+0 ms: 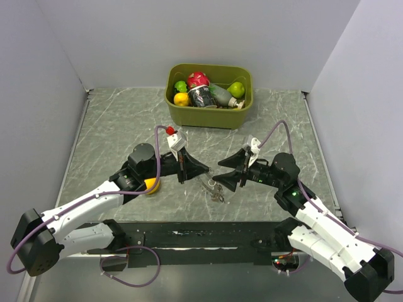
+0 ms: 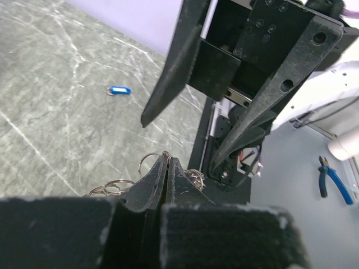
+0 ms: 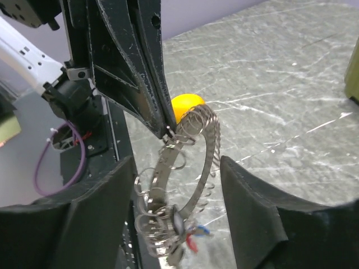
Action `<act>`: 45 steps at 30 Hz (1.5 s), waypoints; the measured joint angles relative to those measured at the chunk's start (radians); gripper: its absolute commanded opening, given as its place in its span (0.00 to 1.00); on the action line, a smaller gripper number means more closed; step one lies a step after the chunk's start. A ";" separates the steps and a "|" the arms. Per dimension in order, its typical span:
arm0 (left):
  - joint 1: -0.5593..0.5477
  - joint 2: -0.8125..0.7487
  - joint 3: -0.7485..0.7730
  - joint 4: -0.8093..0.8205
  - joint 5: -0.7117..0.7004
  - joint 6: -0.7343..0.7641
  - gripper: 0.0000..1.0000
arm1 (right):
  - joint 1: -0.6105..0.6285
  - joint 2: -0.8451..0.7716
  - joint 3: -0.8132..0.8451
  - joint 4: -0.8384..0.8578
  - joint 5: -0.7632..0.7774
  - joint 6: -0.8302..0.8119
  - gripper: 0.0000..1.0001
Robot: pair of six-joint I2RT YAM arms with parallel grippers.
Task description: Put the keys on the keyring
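The keyring (image 3: 168,162), a flat metal band hung with many small wire rings, dangles from my left gripper (image 3: 167,130), whose jaws are shut on its top edge. Red and blue keys (image 3: 193,235) hang at its lower end. My right gripper (image 3: 176,162) is open, one finger on each side of the ring and neither touching it. In the top view the left gripper (image 1: 205,170) and right gripper (image 1: 217,175) meet at mid-table, the keyring (image 1: 214,189) below them. In the left wrist view a loose blue key (image 2: 119,90) lies on the table beyond the shut left gripper (image 2: 166,159).
A yellow lemon (image 1: 152,186) sits on the marble table beside the left arm. An olive bin (image 1: 245,108) of fruit and cans stands at the back. Blue-handled pliers (image 2: 334,179) lie off the table beyond its near edge.
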 measured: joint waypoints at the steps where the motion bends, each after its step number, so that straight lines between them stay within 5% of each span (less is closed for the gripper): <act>1: 0.000 0.000 0.000 0.000 0.010 0.000 0.01 | -0.004 -0.001 0.000 0.000 -0.012 -0.006 0.72; 11: 0.000 -0.002 0.000 0.013 0.115 0.001 0.01 | -0.110 -0.006 0.001 -0.002 -0.232 -0.033 0.68; 21: 0.000 -0.013 0.000 0.024 0.162 0.001 0.01 | -0.167 0.121 0.000 0.176 -0.481 0.099 0.59; 38: 0.000 -0.013 0.017 0.028 0.167 0.001 0.01 | -0.144 0.212 0.000 0.266 -0.550 0.174 0.45; 45: 0.000 -0.013 0.023 0.028 0.171 0.001 0.01 | -0.117 0.227 0.000 0.281 -0.543 0.192 0.29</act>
